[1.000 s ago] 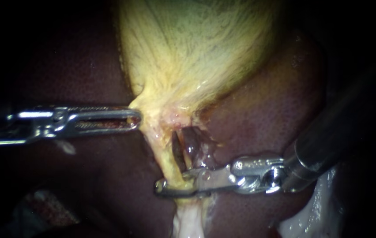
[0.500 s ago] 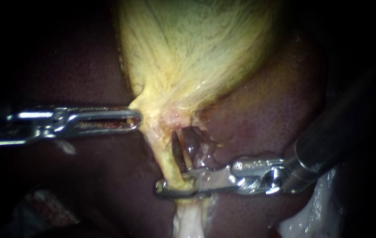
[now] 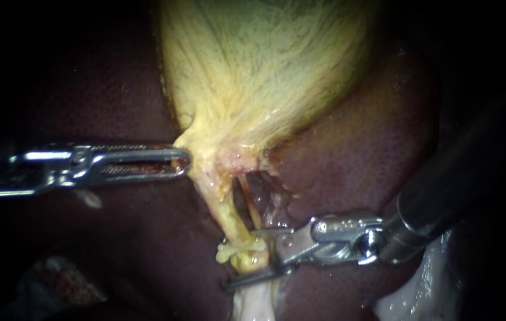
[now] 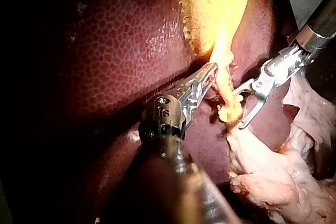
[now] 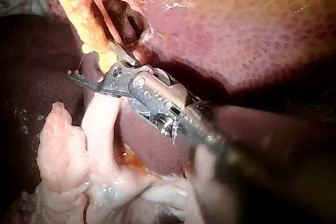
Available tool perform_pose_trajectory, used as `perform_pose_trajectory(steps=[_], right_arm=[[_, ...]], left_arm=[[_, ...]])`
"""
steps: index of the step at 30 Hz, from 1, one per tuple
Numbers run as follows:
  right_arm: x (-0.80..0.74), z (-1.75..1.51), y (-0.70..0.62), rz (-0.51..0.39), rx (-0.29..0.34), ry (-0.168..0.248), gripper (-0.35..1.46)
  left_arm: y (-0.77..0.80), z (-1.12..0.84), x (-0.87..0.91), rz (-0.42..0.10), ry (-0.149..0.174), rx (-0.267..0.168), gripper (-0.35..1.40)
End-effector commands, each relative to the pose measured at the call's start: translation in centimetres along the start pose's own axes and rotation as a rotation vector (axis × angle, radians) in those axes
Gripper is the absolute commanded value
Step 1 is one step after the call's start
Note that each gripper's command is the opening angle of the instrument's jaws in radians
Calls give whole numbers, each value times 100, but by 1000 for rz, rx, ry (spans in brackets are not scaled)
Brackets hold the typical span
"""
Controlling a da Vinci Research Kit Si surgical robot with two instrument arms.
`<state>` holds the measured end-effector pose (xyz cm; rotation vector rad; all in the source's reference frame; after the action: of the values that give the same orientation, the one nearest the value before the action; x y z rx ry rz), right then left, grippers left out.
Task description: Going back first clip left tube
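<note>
The yellow gallbladder [image 3: 253, 71] lies on the dark liver [image 3: 360, 148] and narrows downward to its neck. My left instrument [image 3: 177, 160] comes in level from the left, its jaws shut on the gallbladder's neck [image 4: 219, 59]. The left tube [image 3: 229, 220] runs down from the neck, ending in a bunched yellow lump [image 3: 238, 252]. My right instrument [image 3: 244, 261] stands open at that lump, one jaw above it and one below; the lump sits at the jaw mouth [image 4: 239, 109]. In the right wrist view the open jaws [image 5: 92, 61] straddle the pale tube [image 5: 102, 119]. I see a pale yellow clip across the left tube, between the open jaws.
A dark window [image 3: 242, 199] opens beside the left tube, with a thinner strand [image 3: 260, 202] on its right. Pale loose tissue [image 3: 419, 291] lies under the right shaft and below the tube [image 4: 273, 182]. Liver surrounds the field.
My right instrument's jaws, earlier closed across the left tube, now stand open and have drawn back slightly to the right. The tube shows a bunched lump there. The left instrument is unchanged.
</note>
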<state>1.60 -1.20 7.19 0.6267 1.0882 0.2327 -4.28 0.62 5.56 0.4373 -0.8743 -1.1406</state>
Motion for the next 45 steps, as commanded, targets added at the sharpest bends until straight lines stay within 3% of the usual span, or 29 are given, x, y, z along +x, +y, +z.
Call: perform_pose_trajectory(steps=[1,12,21,34,45], right_arm=[[2,-3,0,-12,-3,0,60],[3,-30,-2,-54,-28,4,60],[6,-77,-8,-51,-51,10,60],[38,-176,-14,-81,-126,27,60],[60,-213,-26,-134,-152,58,60]], left_arm=[[0,0,0,0,0,0,-23],[0,0,0,0,0,0,-23],[1,0,1,1,0,0,-23],[6,5,3,3,0,0,-23],[16,17,8,7,-3,-2,-23]])
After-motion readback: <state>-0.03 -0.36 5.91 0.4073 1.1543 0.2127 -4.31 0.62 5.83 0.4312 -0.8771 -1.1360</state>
